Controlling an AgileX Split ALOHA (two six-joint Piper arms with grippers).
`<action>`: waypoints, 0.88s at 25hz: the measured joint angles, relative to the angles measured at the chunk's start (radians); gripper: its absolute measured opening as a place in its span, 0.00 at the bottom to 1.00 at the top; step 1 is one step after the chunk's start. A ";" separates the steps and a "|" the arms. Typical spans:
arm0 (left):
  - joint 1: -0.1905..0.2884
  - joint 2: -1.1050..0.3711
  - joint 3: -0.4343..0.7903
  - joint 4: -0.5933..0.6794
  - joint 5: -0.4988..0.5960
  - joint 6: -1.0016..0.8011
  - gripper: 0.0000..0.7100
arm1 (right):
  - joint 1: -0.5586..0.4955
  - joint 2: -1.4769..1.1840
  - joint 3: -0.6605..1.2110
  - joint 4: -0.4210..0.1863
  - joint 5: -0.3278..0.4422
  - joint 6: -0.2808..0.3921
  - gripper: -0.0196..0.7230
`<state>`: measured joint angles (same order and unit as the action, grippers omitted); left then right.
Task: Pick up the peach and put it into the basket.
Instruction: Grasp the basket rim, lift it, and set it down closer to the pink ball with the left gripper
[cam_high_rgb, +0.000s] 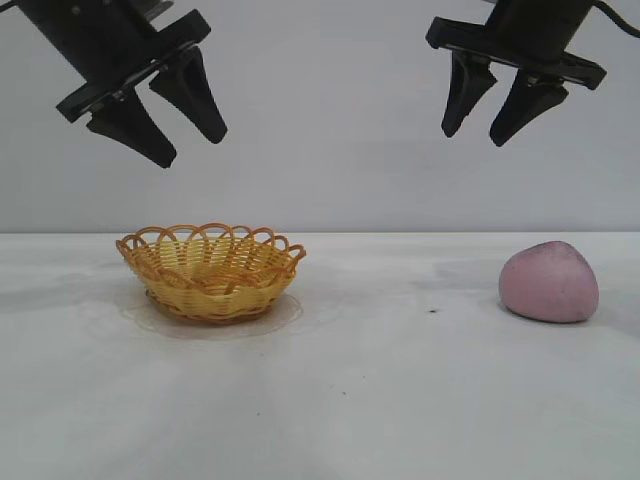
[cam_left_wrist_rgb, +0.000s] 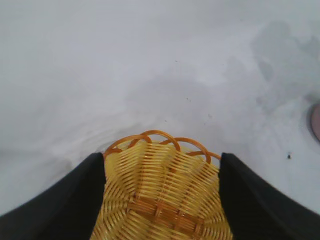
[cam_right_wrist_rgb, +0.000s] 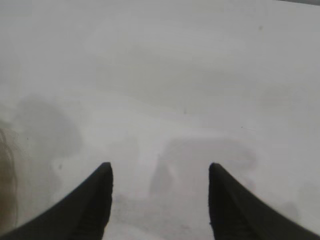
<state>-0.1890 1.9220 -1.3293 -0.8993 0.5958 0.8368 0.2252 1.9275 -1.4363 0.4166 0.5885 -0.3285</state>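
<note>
Peach on the table, basket apart from it, both grippers up in the air with nothing in them.

The peach (cam_high_rgb: 549, 282) sits on the white table (cam_high_rgb: 400, 400) out at about 4 o'clock from the middle of the exterior view, well apart from the basket (cam_high_rgb: 211, 270), which rests at about 8 o'clock. The right gripper (cam_high_rgb: 493, 118) hangs high at 1 o'clock, up and a little left of the peach, its fingers spread and touching nothing. The left gripper (cam_high_rgb: 188, 133) hangs at 10 o'clock above the basket, fingers likewise parted and bare. In the left wrist view the basket (cam_left_wrist_rgb: 160, 200) shows between the dark fingers (cam_left_wrist_rgb: 60, 205), cut off at the frame edge, and only a sliver of the peach (cam_left_wrist_rgb: 316, 122) is visible. The right wrist view shows fingers (cam_right_wrist_rgb: 85, 205) over bare table, with a blurred tan smear at the edge I can't identify.
</note>
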 joint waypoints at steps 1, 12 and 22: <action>0.000 0.000 0.000 -0.002 0.000 0.000 0.59 | 0.000 0.000 0.000 0.000 0.000 0.000 0.51; 0.000 0.000 0.000 -0.006 0.002 -0.002 0.59 | 0.000 0.000 0.000 0.000 0.009 0.000 0.51; 0.001 0.000 -0.073 0.144 0.118 -0.002 0.59 | 0.000 0.000 0.000 -0.002 0.016 0.000 0.51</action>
<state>-0.1876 1.9220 -1.4028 -0.7552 0.7137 0.8344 0.2252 1.9275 -1.4363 0.4148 0.6047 -0.3285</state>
